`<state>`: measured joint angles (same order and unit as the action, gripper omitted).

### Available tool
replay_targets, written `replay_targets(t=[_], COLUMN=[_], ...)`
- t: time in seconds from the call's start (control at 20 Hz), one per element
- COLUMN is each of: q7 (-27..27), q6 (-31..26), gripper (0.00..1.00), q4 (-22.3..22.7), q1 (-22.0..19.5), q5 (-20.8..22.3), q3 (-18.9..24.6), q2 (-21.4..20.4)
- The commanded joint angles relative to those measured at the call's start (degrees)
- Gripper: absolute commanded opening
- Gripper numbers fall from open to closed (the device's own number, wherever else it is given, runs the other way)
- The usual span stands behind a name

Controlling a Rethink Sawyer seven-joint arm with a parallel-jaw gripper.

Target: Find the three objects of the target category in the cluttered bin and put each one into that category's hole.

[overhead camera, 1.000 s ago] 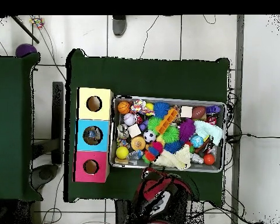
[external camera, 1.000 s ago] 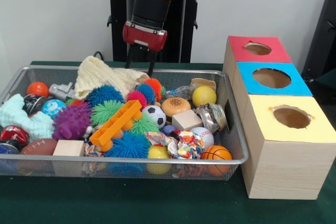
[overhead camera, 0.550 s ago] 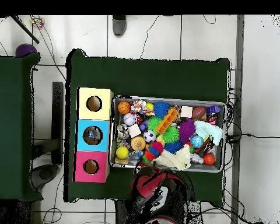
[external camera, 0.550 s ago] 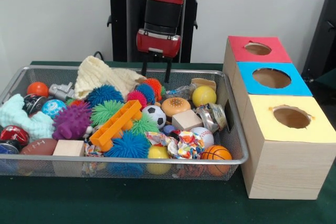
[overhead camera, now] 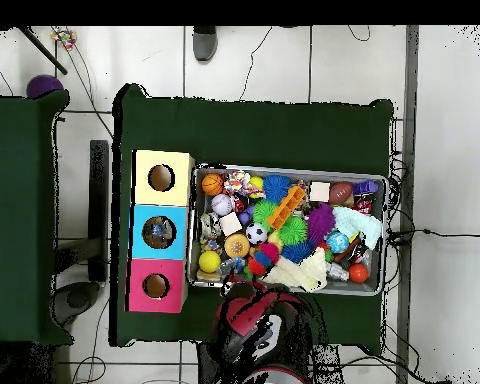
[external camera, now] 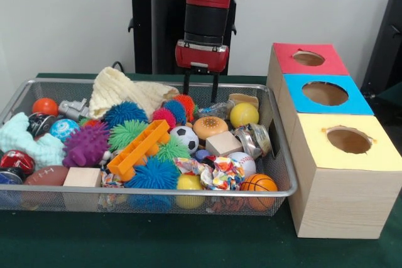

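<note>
Table [external camera: 157, 243] is dark green, mesh bin [external camera: 276, 155] is silver. Boxes go red [external camera: 308, 61], blue [external camera: 323, 95], yellow [external camera: 348, 145] on top, pale wood sides. In the bin: purple spiky ball [external camera: 85, 144], orange block [external camera: 138, 149], black-and-white soccer ball [external camera: 184, 137], cream knit cloth [external camera: 122, 92].

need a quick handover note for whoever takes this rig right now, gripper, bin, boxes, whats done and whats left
Gripper: open and empty, hanging over the far rim of the wire bin, fingers pointing down, above the orange spiky ball.
Bin: full of clutter, including balls, spiky toys, cloths and wooden blocks.
Boxes: red box, blue box and yellow box stand in a row beside the bin, each with a hole on top.
Done: nothing is held; I cannot tell what is inside the holes.
Left: pick out the target items and drop each in its hole.
</note>
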<state>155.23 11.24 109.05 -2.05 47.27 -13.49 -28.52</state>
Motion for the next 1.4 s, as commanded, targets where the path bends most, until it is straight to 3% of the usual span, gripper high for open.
replay_targets(t=[0.05, 0.85, 1.4], q7=[0.2, 0.8, -0.4], q6=[-4.5, -7.1, -9.2], gripper=[1.00, 1.00, 1.00], q4=[-3.8, -3.6, -6.4], q1=[-1.3, -2.5, -2.5], q5=[-1.8, -3.5, -5.0], q3=[6.2, 7.8, 8.0], q2=[-0.5, -2.3, -1.6])
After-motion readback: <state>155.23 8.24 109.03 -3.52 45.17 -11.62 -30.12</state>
